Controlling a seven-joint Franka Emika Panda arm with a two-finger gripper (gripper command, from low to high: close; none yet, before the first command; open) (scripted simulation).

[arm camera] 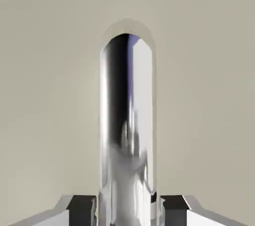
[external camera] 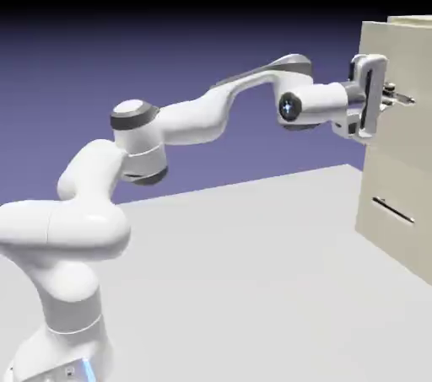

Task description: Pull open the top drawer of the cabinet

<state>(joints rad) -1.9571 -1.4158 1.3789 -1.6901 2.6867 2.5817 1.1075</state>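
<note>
At the exterior view's upper right, the fingers pinch the top drawer's bar handle, which in the hand view runs up from between them.

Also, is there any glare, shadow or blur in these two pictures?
Hand view: the top drawer's bar handle is shiny, with bright streaks and smeared reflections; a soft halo surrounds its end. Exterior view: even light, sharp, black band on top, no clear shadows on the table.
</note>
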